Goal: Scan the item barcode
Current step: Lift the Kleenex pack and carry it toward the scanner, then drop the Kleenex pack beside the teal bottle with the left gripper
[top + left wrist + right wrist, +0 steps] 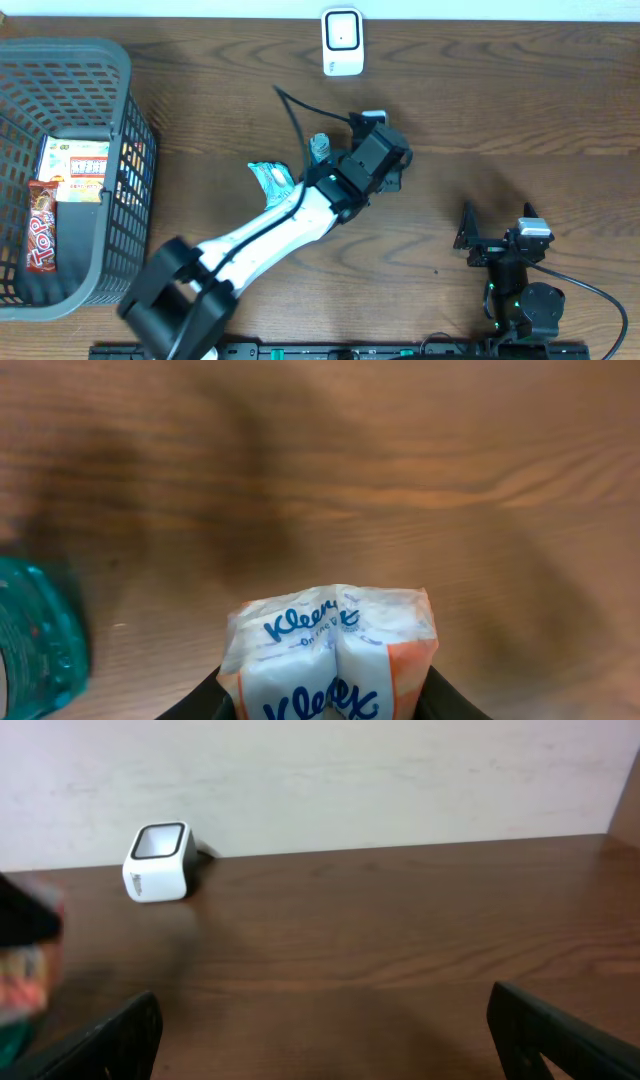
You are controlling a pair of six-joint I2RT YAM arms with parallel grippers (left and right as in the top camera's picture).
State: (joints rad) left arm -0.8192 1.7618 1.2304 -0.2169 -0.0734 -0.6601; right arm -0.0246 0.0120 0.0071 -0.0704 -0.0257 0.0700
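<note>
A white and orange Kleenex tissue pack [335, 650] sits between the dark fingers of my left gripper [330, 705], which is shut on it a little above the wooden table. Seen from overhead, the left gripper [385, 150] hovers mid-table and covers most of the pack. No barcode shows on the pack's visible face. The white barcode scanner [342, 42] stands at the table's far edge, beyond the left gripper; it also shows in the right wrist view, where the scanner [158, 862] stands far left. My right gripper [468, 238] rests open near the front right, nothing between its fingers [560, 1030].
A teal packet [270, 180] lies on the table beside the left arm, and a different, round teal item shows at the left edge of the left wrist view. A grey mesh basket [60, 50] at the far left holds a red Top bar [42, 228] and a white packet [80, 165].
</note>
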